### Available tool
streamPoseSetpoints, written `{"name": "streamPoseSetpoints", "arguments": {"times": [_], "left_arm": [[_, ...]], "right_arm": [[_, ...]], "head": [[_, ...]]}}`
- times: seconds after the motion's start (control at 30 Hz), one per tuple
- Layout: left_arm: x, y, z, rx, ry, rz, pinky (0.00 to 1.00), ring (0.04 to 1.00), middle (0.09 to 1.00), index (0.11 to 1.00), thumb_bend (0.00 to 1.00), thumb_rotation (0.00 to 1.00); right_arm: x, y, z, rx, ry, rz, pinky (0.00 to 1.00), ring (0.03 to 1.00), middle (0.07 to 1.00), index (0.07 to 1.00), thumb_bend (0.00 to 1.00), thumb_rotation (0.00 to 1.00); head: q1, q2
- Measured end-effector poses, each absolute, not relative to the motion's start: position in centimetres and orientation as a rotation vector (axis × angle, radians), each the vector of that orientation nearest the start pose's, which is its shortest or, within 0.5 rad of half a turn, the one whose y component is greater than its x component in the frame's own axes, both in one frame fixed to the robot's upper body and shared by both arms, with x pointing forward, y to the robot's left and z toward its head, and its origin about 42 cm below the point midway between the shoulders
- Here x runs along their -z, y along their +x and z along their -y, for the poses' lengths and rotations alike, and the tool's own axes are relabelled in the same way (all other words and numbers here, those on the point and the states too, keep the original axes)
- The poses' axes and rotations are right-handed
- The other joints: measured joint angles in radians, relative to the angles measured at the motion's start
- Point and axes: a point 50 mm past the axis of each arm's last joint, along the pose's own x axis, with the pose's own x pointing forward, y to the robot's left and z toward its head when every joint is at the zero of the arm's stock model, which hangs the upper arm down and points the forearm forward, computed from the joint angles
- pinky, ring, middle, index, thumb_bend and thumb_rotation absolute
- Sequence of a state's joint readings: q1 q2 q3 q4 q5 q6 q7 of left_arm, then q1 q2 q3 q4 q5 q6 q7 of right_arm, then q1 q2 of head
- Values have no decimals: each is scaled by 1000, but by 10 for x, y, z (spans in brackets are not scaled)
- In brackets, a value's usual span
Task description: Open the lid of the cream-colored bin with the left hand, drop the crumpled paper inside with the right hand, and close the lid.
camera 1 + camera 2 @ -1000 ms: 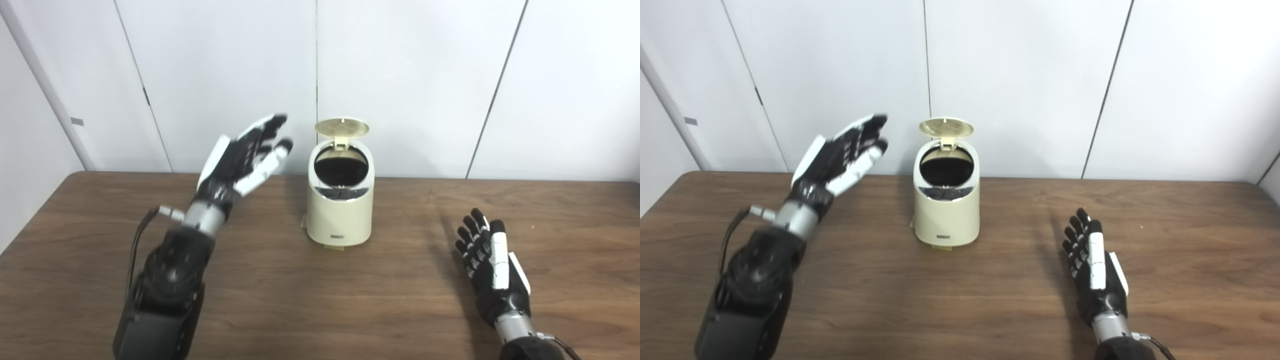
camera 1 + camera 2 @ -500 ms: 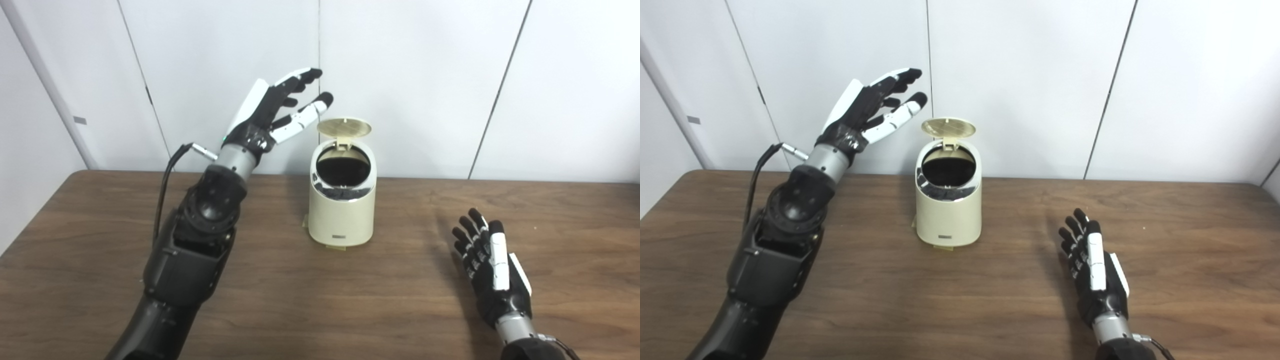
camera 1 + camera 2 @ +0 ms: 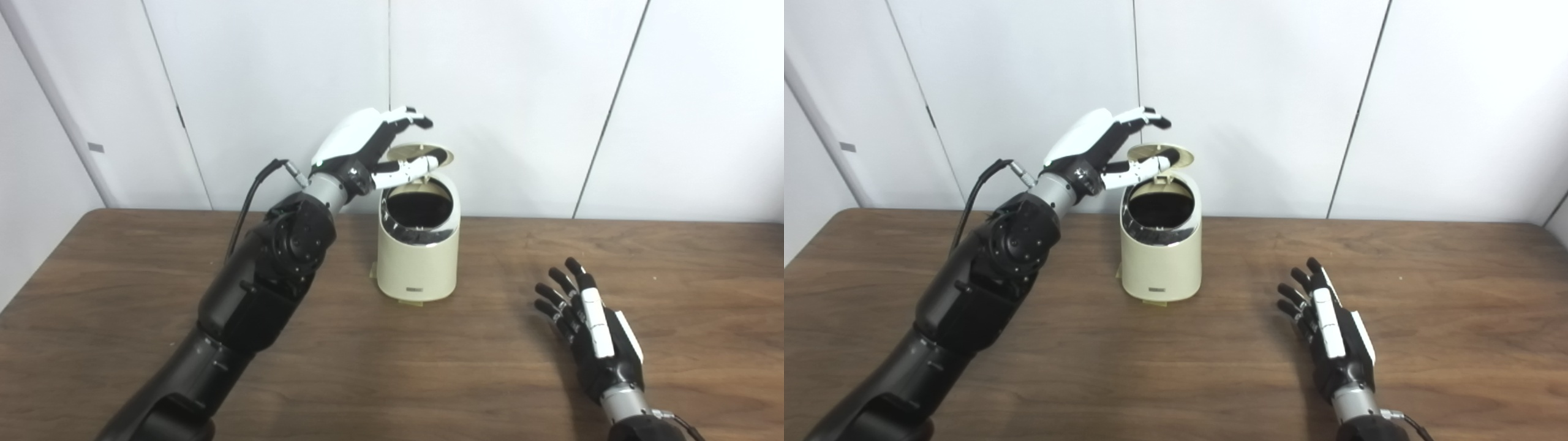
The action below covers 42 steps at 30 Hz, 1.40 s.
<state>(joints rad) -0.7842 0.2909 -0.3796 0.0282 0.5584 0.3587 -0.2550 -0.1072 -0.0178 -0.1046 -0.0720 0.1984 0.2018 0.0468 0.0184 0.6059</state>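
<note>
The cream-colored bin stands upright in the middle of the brown table, its round lid tipped up at the back and its dark mouth showing. My left hand hovers palm-down over the lid's left side with fingers spread, its thumb lying across the front of the lid; it holds nothing. My right hand rests low at the table's right, open, palm turned leftward, empty. No crumpled paper is visible on the table; the bin's inside is too dark to read.
White wall panels stand right behind the bin. The wooden table stretches wide to both sides. My left forearm slants up across the table's left half toward the bin.
My left hand has swung right from beside the bin to over the raised lid, turning palm-down. My right hand has tilted slightly leftward.
</note>
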Motion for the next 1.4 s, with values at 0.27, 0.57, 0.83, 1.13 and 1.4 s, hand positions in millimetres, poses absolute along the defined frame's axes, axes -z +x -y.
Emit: {"name": "streamPoseSetpoints", "arguments": {"times": [0.27, 0.57, 0.83, 1.13, 1.4], "left_arm": [[-321, 450, -136, 332, 1183, 380, 865, 994, 945, 809, 592, 825], [-309, 445, -132, 363, 1280, 389, 893, 1000, 947, 791, 587, 851], [-296, 439, -134, 395, 1290, 366, 862, 991, 935, 765, 578, 834], [-294, 437, -133, 393, 1361, 383, 886, 979, 921, 750, 598, 831], [-291, 430, -135, 397, 1394, 399, 875, 981, 918, 759, 592, 817]], "right_arm": [[-133, 317, 231, 16, 183, -22, 789, 892, 921, 953, 601, 913], [-132, 318, 231, 20, 186, -36, 783, 898, 916, 954, 594, 905], [-132, 318, 232, 21, 257, -37, 811, 923, 933, 965, 594, 828], [-138, 317, 229, -8, 280, -16, 817, 921, 934, 967, 588, 813], [-140, 317, 228, -16, 283, -31, 817, 933, 939, 969, 589, 777]], "head": [[-2, 0], [-12, 5], [-20, 8], [-25, 23], [-35, 48]]}}
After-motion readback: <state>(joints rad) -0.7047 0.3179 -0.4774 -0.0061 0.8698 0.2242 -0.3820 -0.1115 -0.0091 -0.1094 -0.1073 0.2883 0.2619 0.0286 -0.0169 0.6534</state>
